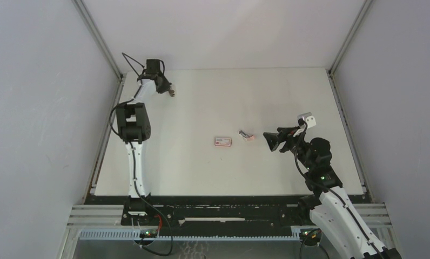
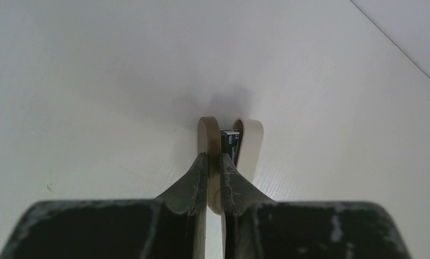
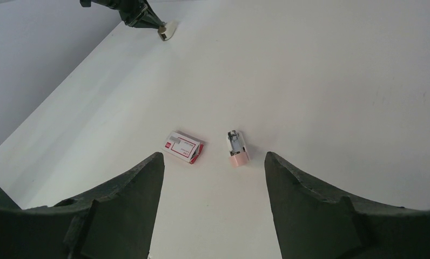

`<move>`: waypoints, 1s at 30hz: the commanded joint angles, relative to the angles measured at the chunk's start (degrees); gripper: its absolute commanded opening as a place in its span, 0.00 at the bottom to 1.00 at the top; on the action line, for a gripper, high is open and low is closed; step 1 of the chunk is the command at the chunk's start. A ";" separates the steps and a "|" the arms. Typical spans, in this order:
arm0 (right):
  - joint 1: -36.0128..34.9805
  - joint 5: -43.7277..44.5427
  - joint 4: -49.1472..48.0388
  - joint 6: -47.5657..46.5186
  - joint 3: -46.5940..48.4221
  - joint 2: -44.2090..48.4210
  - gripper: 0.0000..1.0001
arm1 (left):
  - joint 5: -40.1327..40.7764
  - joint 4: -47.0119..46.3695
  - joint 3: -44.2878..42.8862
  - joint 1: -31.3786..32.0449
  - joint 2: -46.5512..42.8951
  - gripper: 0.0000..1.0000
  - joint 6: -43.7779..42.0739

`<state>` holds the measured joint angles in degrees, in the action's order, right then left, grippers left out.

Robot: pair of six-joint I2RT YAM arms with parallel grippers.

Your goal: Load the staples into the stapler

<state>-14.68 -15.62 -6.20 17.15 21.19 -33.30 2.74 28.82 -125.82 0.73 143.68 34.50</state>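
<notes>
Staples, silvery-grey strip in a small beige tray [image 2: 229, 142]: far-left corner of white worktop [image 1: 229, 97], seemingly clamped edge-on by left end effector [image 1: 170, 90] | right end effector [image 3: 213, 157] apart, empty, near pink-and-white stapler [image 3: 236, 148] | risk: narrow pinch, tray may twist or drop.

I read the work surface as a white table [image 1: 202, 172] enclosed on three sides. Plain grey panels form the left wall [image 1: 34, 108], the right wall [image 1: 402, 81] and the paler rear wall [image 1: 223, 27]. Metal posts rise from the far-left corner [image 1: 97, 38] and the far-right corner [image 1: 349, 38]. A black rail [image 1: 229, 213] and a slotted grey cable duct [image 1: 218, 234] run along the near edge. Lighting is even and diffuse, and shadows are soft.
</notes>
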 commanded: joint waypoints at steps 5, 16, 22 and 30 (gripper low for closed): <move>0.35 -0.57 -1.28 0.91 2.11 1.49 0.68 | 0.87 -2.78 10.67 0.26 -7.83 0.03 -0.75; 0.35 -1.26 -1.06 1.57 2.15 2.75 0.68 | 0.10 2.01 7.40 0.19 -5.79 0.18 -0.83; 0.35 -1.42 -1.34 1.81 2.09 2.77 0.68 | 0.60 3.01 6.30 0.24 -5.18 0.21 -0.64; 0.35 -1.48 -1.31 1.93 1.82 3.46 0.68 | 0.77 4.08 4.70 0.38 -4.46 0.21 -1.05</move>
<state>-14.63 -16.86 -6.11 17.98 21.19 -30.81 2.81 30.74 -117.89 0.73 138.34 34.39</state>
